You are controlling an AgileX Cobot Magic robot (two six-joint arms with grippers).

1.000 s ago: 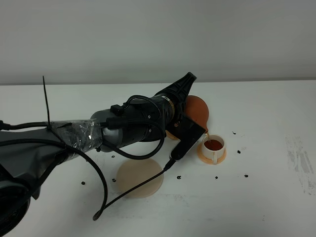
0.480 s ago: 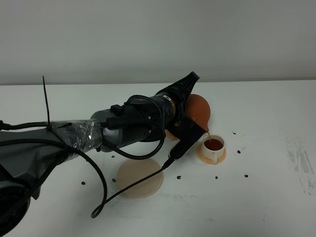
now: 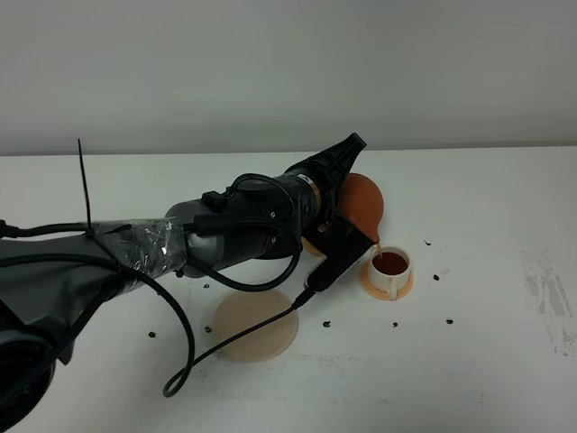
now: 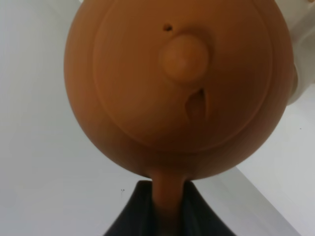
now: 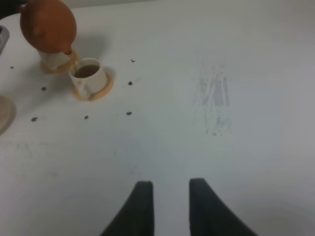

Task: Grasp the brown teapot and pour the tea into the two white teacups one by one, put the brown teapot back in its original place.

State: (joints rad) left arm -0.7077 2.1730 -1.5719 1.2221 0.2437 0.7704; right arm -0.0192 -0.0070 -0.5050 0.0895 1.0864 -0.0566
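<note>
Fingers (image 4: 132, 212) on my left arm are pinching the teapot's handle, one dark pad on either side of it. The teapot (image 3: 362, 200) hangs tipped above the bench (image 3: 505, 361), spout down over the nearer cup (image 3: 384, 278). Tea (image 3: 390, 264) stands high in that cup, so my main worry is overfilling: with a little more tilt it would run over the rim onto the orange saucer (image 3: 407, 287). The lid (image 4: 142, 83) faces the wrist camera with nothing pressing on it, and I judge it could slide out if tipped steeper. The other cup (image 5: 53, 60) sits close beside the teapot's belly, so a careless swing across could knock it. Dark specks (image 3: 448, 320) around the saucers may be splashes; I cannot tell. My left arm reaches across the middle, wrist rolled, forearm low over the beige coaster (image 3: 255, 325). Right fingers (image 5: 141, 206) are mostly shut and empty, hovering over bare bench well apart from both cups.
</note>
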